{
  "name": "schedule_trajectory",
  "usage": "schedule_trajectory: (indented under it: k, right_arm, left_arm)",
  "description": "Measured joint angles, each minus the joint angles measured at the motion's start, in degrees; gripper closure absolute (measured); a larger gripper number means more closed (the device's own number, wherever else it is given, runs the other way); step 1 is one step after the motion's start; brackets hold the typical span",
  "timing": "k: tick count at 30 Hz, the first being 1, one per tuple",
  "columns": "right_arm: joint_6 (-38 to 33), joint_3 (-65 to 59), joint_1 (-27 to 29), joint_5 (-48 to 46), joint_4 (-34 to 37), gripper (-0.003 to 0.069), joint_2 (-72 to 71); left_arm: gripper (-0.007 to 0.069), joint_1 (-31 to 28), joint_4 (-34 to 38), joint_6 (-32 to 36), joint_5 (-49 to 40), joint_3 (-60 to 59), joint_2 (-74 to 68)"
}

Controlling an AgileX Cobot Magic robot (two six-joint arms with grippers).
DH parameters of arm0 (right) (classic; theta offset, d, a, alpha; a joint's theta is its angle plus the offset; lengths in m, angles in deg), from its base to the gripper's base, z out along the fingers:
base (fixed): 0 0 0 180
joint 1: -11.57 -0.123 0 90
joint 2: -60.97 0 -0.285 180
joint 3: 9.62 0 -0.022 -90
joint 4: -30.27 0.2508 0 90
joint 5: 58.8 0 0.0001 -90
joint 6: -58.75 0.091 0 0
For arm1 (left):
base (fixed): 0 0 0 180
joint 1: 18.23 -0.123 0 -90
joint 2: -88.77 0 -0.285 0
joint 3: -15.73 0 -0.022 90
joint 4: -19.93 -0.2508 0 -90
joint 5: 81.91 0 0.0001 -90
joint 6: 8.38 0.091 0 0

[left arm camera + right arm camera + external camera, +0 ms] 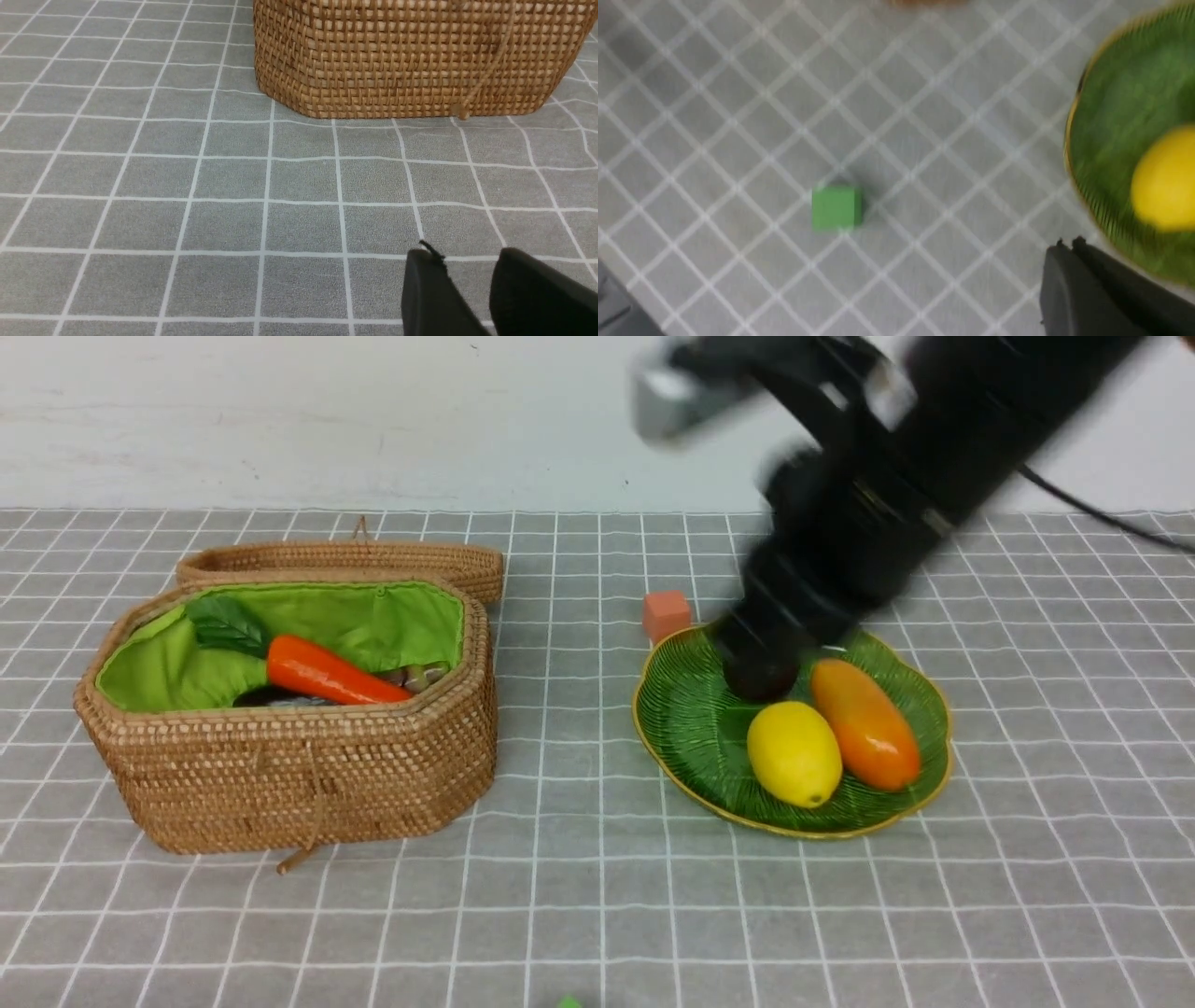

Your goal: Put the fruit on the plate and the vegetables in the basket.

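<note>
My right arm (868,513) smears into a black blur across the front view, hiding the twelve o'clock part of the plate (691,728) and whatever lies beneath its tip. I cannot make out the right tool there. The whole right wrist view is blurred; the lemon (1164,179) and the plate run off its edge, and only one corner shows the right tool (1069,261), its fingers pressed together. In the basket (280,775), a dark piece beneath the carrot (327,674) is mostly hidden by the rim. A green scrap (568,1002) at six o'clock is cut off. The left tool (472,289) shows only its fingertips.
</note>
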Motion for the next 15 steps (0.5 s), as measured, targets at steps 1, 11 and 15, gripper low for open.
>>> schedule_trajectory:
  k: [1,11,15]
  right_arm:
    - [0.0,-4.6,0.1,2.2,-0.1,0.0673,-2.2]
    - [0.8,-30.2,0.1,19.8,0.7,0.0666,-21.9]
    - [1.1,-31.8,0.1,16.4,1.3,0.0666,-23.9]
  left_arm:
    - [0.0421,0.0,0.0,0.0,0.0,0.0,0.0]
    - [0.0411,0.0,0.0,0.0,0.0,0.0,0.0]
    - [0.0407,0.0,0.0,0.0,0.0,0.0,0.0]
